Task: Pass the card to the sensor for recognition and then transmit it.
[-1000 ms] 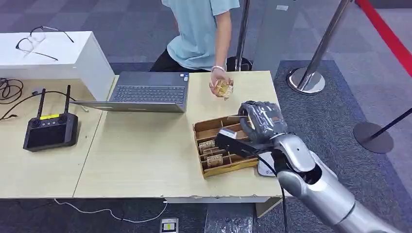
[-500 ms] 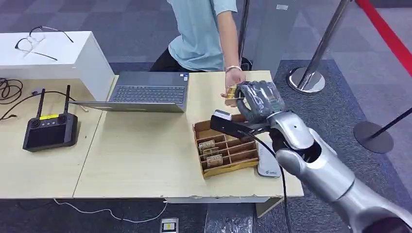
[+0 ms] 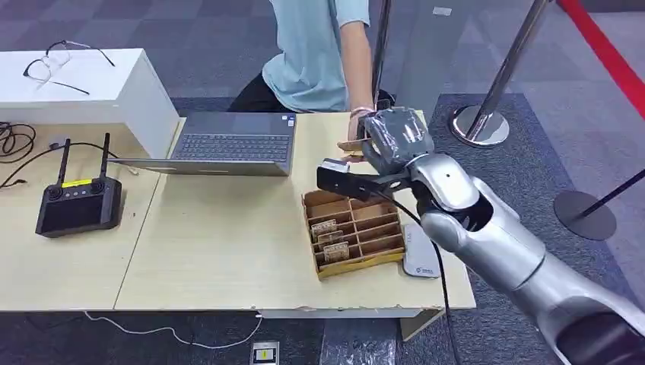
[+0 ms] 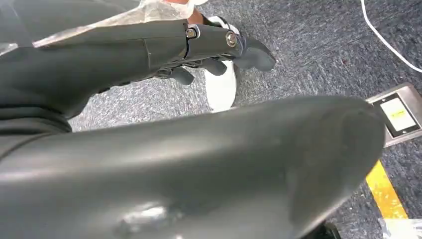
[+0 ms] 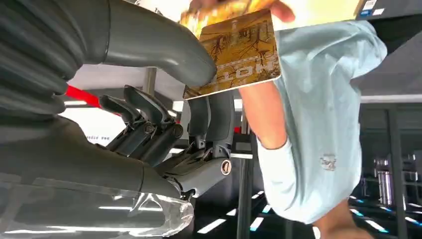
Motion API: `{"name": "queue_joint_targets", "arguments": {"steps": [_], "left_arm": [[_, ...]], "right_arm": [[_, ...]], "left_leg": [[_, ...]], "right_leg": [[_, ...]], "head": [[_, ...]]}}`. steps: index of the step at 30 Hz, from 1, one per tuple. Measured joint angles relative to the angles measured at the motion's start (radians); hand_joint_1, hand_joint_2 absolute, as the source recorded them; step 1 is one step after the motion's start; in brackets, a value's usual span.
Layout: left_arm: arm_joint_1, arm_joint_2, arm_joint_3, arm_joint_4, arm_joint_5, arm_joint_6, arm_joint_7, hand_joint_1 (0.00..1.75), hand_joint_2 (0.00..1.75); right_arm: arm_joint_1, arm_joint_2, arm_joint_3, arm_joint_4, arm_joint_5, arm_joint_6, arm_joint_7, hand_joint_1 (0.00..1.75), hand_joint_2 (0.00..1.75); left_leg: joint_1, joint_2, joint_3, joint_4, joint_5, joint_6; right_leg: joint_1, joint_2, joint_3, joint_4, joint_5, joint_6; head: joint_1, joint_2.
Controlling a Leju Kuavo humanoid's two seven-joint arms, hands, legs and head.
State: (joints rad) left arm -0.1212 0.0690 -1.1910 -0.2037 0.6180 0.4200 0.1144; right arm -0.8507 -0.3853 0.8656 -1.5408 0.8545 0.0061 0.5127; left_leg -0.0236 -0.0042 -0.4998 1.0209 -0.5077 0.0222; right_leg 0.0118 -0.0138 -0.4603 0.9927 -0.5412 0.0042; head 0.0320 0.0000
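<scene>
My right hand [image 3: 395, 141] is raised over the far right part of the table and pinches a golden printed card [image 3: 351, 144]. In the right wrist view the thumb [image 5: 149, 45] presses the card [image 5: 241, 52] against the dark fingers. A person's hand [image 3: 357, 122] meets the card at its far edge, with another blurred golden card at their fingers [image 5: 278, 7]. The grey-white sensor pad [image 3: 420, 255] lies on the table near the right edge, below my forearm. My left hand [image 4: 199, 45] hangs over the carpet, fingers apart, holding nothing.
A cardboard card box [image 3: 365, 262] with several cards stands beside the sensor. An open laptop [image 3: 228, 144] sits at the back, a black remote controller [image 3: 76, 201] at the left, and glasses [image 3: 57, 61] on a white box. A stanchion base [image 3: 481, 125] stands right of the table.
My right hand has risen from over the card box and moved away toward the person with the card. The person's hand has come to the card's edge.
</scene>
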Motion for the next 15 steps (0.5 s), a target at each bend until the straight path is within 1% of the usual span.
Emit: {"name": "queue_joint_targets", "arguments": {"steps": [8, 15], "left_arm": [[0.000, 0.000, 0.000, 0.000, 0.000, -0.001, 0.002, 0.00, 0.00], [0.000, 0.000, 0.000, 0.000, 0.000, -0.001, 0.009, 0.00, 0.00]], "right_arm": [[-0.018, 0.018, 0.040, 0.049, 0.000, 0.008, -0.001, 1.75, 1.75], [-0.019, 0.021, 0.051, 0.074, 0.014, 0.010, -0.003, 1.75, 1.75]], "left_leg": [[0.000, 0.000, 0.000, 0.000, 0.000, 0.000], [0.000, 0.000, 0.000, 0.000, 0.000, 0.000]], "right_leg": [[0.000, 0.000, 0.000, 0.000, 0.000, 0.000], [0.000, 0.000, 0.000, 0.000, 0.000, 0.000]], "head": [[0.000, 0.000], [0.000, 0.000]]}}
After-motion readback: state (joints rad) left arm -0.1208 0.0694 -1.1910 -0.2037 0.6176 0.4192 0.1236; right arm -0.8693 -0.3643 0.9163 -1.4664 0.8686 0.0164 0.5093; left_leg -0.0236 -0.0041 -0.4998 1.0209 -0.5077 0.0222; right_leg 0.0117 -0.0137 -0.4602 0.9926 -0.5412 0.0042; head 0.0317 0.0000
